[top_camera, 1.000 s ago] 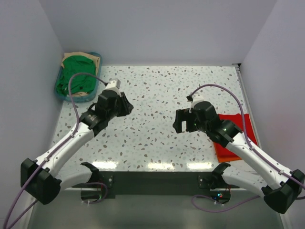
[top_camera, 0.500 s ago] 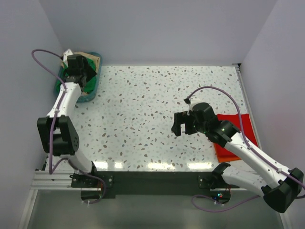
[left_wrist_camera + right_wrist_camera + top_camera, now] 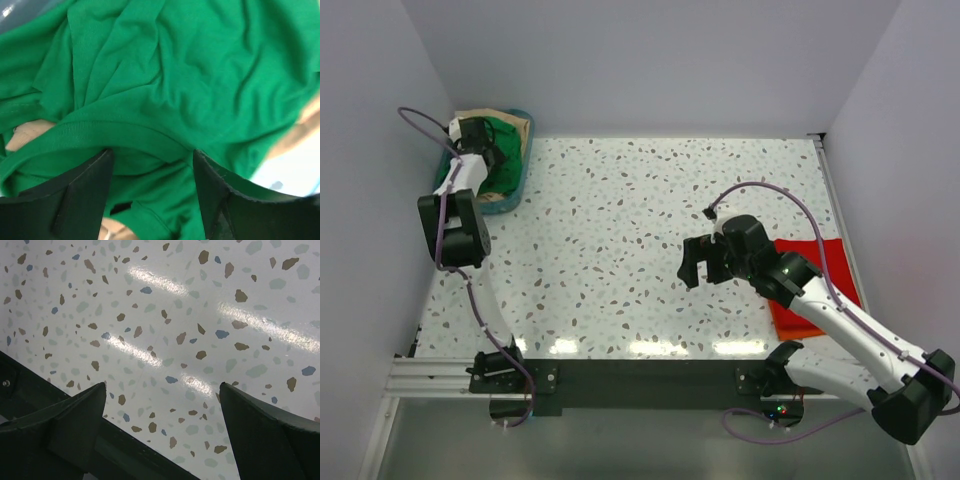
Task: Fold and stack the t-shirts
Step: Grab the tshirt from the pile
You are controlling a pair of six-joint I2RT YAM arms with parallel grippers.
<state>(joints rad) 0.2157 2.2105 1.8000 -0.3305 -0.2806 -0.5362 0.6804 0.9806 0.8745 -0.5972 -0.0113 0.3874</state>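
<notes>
Hovering over crumpled bright green cloth t-shirt point(image 3: 190, 75), far left: left gripper point(image 3: 151, 156), fingers spread; right gripper point(image 3: 162, 387) also spread, above speckled white table point(image 3: 200, 305).

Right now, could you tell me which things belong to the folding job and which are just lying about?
Job: green t-shirt, crumpled under the open left gripper; red-orange t-shirt, lying flat on the right.
Lying about: teal basket holding the green one; tan cloth in it.

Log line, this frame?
left gripper open at crumpled green t-shirt in teal plastic basket | right gripper open, empty | red-orange t-shirt on table
</notes>
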